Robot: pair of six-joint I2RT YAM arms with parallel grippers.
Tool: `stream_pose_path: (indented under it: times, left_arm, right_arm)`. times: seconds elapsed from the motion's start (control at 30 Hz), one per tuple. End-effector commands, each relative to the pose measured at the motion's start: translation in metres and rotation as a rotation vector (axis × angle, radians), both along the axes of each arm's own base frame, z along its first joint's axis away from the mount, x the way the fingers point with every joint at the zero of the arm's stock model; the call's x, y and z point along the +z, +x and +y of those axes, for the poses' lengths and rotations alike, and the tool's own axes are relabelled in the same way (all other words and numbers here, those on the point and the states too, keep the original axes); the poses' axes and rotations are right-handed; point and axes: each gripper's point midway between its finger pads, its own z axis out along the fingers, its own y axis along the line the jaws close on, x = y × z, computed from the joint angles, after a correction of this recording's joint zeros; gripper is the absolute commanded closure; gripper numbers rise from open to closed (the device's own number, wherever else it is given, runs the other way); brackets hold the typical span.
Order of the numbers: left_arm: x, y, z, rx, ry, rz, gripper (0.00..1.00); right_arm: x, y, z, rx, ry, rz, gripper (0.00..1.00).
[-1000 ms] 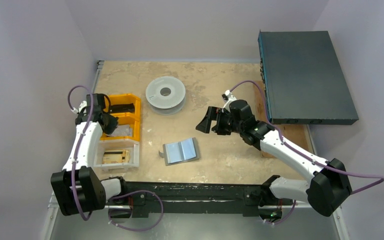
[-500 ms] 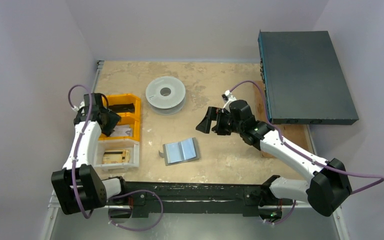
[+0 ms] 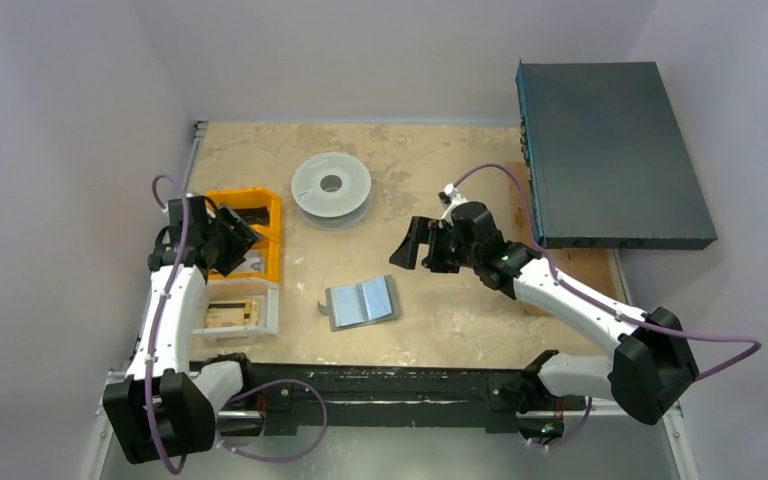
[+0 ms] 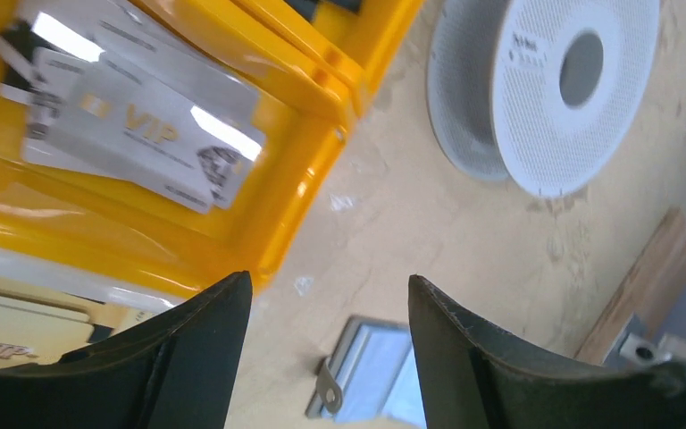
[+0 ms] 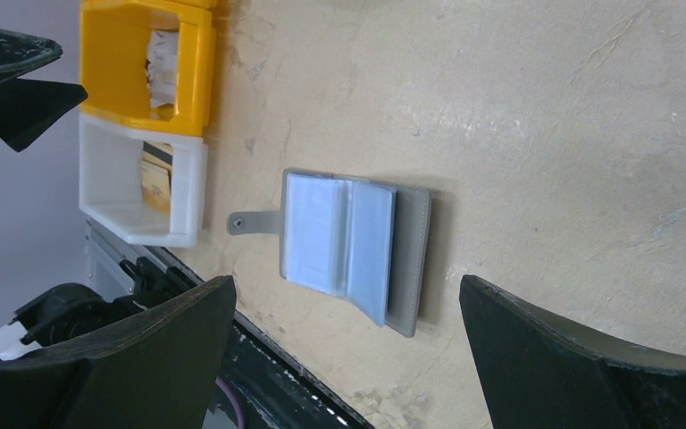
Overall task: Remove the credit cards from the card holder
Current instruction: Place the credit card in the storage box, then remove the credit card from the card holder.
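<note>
The card holder (image 3: 361, 302) lies opened flat on bare table (image 3: 440, 305), apart from the yellow bins (image 3: 275, 235) and spool (image 3: 331, 188). The left end effector (image 3: 230, 240) hangs over the bins' edge, jaws parted, empty. The right end effector (image 3: 412, 243) hovers near the card holder, spread wide, empty.

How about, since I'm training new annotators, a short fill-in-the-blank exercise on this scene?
The card holder lies ____ on the table, its clear sleeves showing.
The silver VIP card lies in a bin coloured ____.
The right tool holds ____.
Missing words: open; yellow; nothing.
</note>
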Motion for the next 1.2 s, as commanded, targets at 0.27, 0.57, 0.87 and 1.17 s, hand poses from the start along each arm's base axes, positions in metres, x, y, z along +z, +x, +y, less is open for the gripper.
stream_pose_path:
  times: [0.27, 0.57, 0.87, 1.17]
  left_arm:
    - [0.006, -0.025, -0.124, -0.520, -0.123, -0.049, 0.35]
    - [-0.017, -0.047, -0.132, -0.522, -0.066, 0.036, 0.37]
    - [0.002, -0.046, -0.116, -0.460, 0.005, -0.010, 0.38]
    - [0.005, -0.047, -0.112, -0.426, -0.018, -0.035, 0.40]
  right_arm:
    - [-0.003, -0.010, 0.050, 0.061, -0.039, -0.005, 0.01]
    - [-0.027, -0.030, 0.097, 0.141, -0.106, 0.035, 0.11]
    - [-0.067, -0.036, 0.127, 0.182, -0.265, 0.063, 0.45]
    - [-0.090, -0.036, 0.133, 0.187, -0.430, 0.024, 0.50]
